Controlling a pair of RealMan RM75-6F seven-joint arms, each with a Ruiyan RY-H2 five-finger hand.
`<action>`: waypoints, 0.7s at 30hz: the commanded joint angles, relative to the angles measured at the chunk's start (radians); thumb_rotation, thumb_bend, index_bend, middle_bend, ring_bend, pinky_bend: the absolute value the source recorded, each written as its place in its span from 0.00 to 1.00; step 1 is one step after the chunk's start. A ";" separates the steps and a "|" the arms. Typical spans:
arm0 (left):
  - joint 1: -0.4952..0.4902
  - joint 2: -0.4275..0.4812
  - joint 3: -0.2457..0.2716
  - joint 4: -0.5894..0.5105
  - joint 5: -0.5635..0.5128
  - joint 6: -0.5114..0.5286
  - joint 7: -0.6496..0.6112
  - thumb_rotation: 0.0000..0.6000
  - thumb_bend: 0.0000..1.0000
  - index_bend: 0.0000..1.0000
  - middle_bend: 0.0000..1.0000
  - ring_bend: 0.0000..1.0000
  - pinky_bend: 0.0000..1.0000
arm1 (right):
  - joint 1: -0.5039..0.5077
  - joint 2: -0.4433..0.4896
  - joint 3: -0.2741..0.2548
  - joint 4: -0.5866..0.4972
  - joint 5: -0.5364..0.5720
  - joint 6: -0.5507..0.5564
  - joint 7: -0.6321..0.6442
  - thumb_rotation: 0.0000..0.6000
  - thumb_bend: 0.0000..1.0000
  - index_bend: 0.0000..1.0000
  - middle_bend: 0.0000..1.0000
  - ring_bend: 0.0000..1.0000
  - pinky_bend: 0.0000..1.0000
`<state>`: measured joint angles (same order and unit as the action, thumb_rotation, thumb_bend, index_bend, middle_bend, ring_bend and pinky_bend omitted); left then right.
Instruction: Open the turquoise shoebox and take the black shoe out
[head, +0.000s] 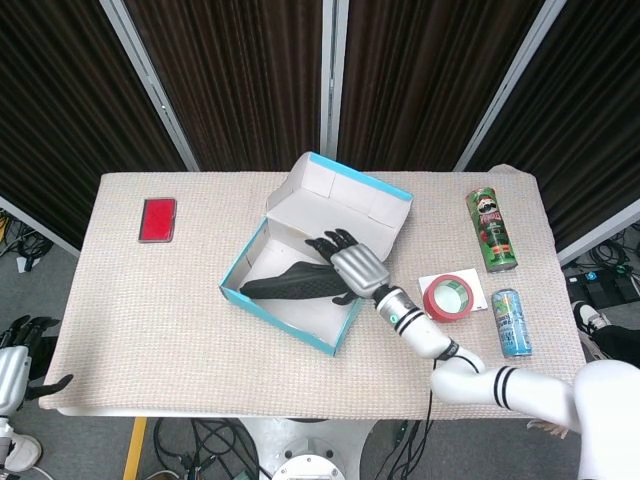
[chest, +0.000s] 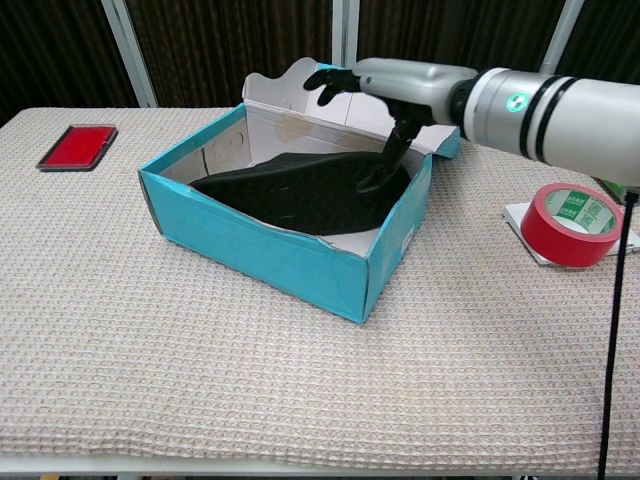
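Note:
The turquoise shoebox (head: 246, 296) (chest: 262, 248) stands open in the middle of the table, its lid (head: 352, 198) (chest: 352, 98) folded back behind it. The black shoe (head: 290, 286) (chest: 290, 192) lies inside on the box floor. My right hand (head: 352, 266) (chest: 385, 88) reaches over the right end of the box with its fingers spread above the shoe. Its thumb points down and its tip reaches the shoe's right end; I cannot tell if it presses. My left hand (head: 22, 345) hangs off the table's near left corner, holding nothing, fingers apart.
A red tape roll (head: 447, 297) (chest: 574, 223) sits on a white card right of the box. A green snack can (head: 491, 229) and a blue drink can (head: 510, 322) lie further right. A flat red case (head: 158, 219) (chest: 76, 146) rests at the far left.

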<state>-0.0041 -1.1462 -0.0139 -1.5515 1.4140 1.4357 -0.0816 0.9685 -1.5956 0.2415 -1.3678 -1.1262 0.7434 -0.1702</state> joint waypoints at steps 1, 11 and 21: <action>-0.001 0.000 -0.001 0.003 -0.002 -0.002 -0.004 1.00 0.02 0.21 0.16 0.08 0.18 | 0.100 -0.078 -0.018 0.061 0.132 -0.070 -0.172 1.00 0.00 0.03 0.09 0.00 0.00; -0.001 -0.002 -0.002 0.010 0.002 0.000 -0.017 1.00 0.02 0.21 0.16 0.08 0.18 | 0.218 -0.260 -0.043 0.237 0.306 -0.049 -0.391 1.00 0.23 0.37 0.37 0.03 0.00; 0.001 -0.013 -0.004 0.031 0.005 0.004 -0.037 1.00 0.02 0.21 0.16 0.08 0.18 | 0.146 -0.211 -0.005 0.217 -0.055 0.177 -0.062 1.00 0.45 0.68 0.61 0.24 0.00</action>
<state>-0.0033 -1.1585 -0.0175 -1.5213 1.4190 1.4391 -0.1181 1.1490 -1.8474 0.2199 -1.1279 -1.0475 0.8316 -0.3807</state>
